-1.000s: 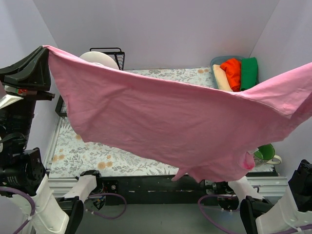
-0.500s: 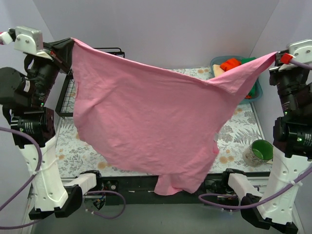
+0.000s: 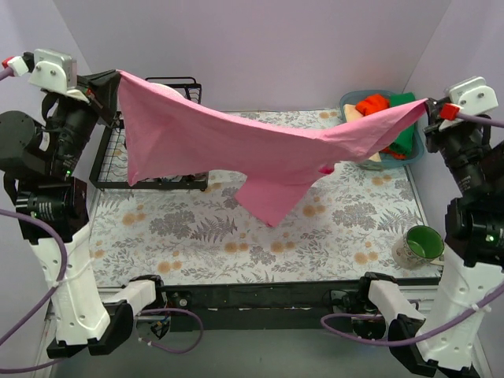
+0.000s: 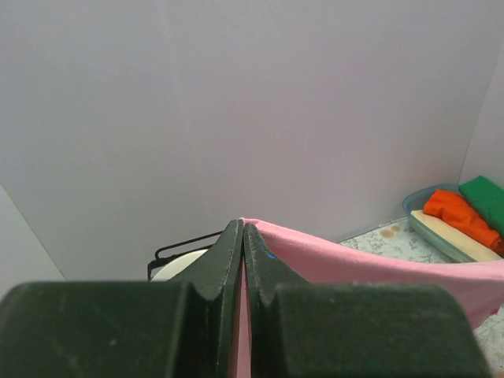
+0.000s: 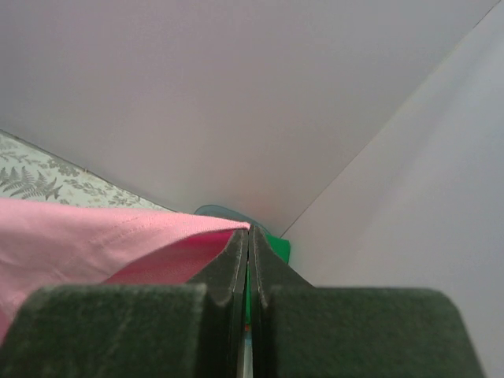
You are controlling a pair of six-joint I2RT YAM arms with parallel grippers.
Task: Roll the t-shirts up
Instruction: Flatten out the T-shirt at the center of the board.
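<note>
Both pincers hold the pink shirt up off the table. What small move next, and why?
Probably lower both arms together, laying the pink t-shirt flat on the table. The left pincer and right pincer grip opposite ends, and it sags between them, unrolled; rolling likely needs it spread flat.

Looking like a lab booth dressed as a home: plain walls (image 3: pixel 299 55) boxing in a floral-clothed bench (image 3: pixel 236 236), with dish rack (image 3: pixel 110 157), green mug (image 3: pixel 421 244) and basin (image 3: pixel 350 102) sitting about.
</note>
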